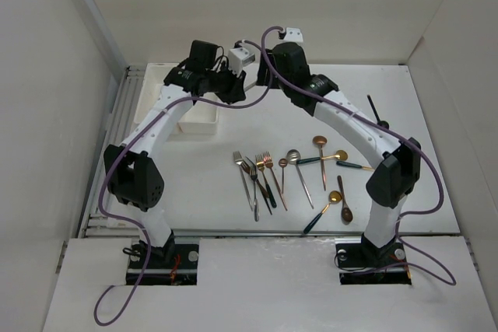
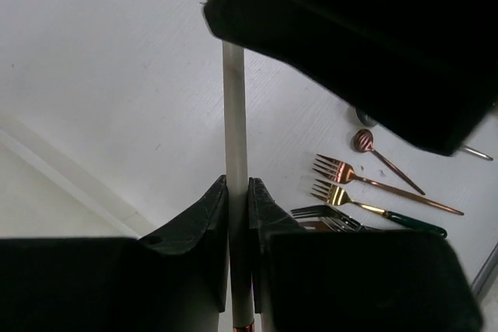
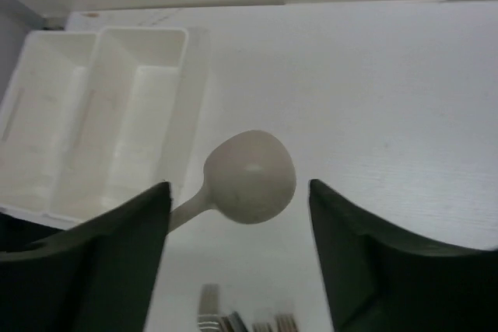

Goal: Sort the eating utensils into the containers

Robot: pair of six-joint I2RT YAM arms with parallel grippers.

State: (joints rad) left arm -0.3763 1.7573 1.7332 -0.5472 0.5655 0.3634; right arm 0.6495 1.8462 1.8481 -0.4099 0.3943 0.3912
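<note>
**Above the far side of the table, one spoon hung between two grippers**

The left gripper (image 2: 237,192) was clamped on the slim handle of a pale spoon (image 2: 234,114), its fingers pressed flat against either side of the handle towards the tail end. In the right wrist view the spoon's bowl sat between the jaws of the right gripper (image 3: 240,188), which stood apart with a gap showing on each side, so the left arm alone appeared to carry it. The spoon hung in the air just beside the white containers (image 3: 185,33), not yet over either bin. The other utensils (image 1: 264,172) lay in a loose row on the table (image 1: 389,91), nearer the arm bases.

The spoon looked light and stiff, so its weight should give no trouble. The handle was narrow and smooth and probably slippery. Held near one end, the bowl's weight could make the spoon turn in the pads. A hold nearer the middle of the handle, squarely across its flat faces, would likely be steadier. The pieces on the table lay close together, some crossing, and each would need taking at a free stretch of handle.
</note>
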